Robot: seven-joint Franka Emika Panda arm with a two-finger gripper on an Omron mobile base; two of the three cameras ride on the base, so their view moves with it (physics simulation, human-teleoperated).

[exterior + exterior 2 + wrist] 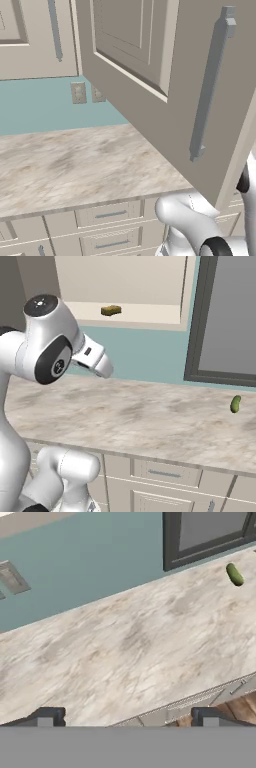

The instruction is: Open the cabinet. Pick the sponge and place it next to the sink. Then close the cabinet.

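The cabinet (125, 283) stands open. Its beige raised-panel door (145, 65) is swung far out over the counter, with the long grey bar handle (210, 85) near its free edge. The sponge (111, 310), a small yellow-tan block, lies on the cabinet's bottom shelf, left of the middle. My gripper (128, 719) is open, with nothing between its two dark fingertips (49, 717). It looks down at the marble counter (130, 642), well below the shelf. The sink is out of view.
A small green pickle-like thing (235, 403) lies on the counter at the right, below a dark-framed window (225, 321). Wall outlets (78, 92) sit on the teal backsplash. Beige drawers (110, 215) run under the counter. A closed cabinet (30, 35) hangs to the left.
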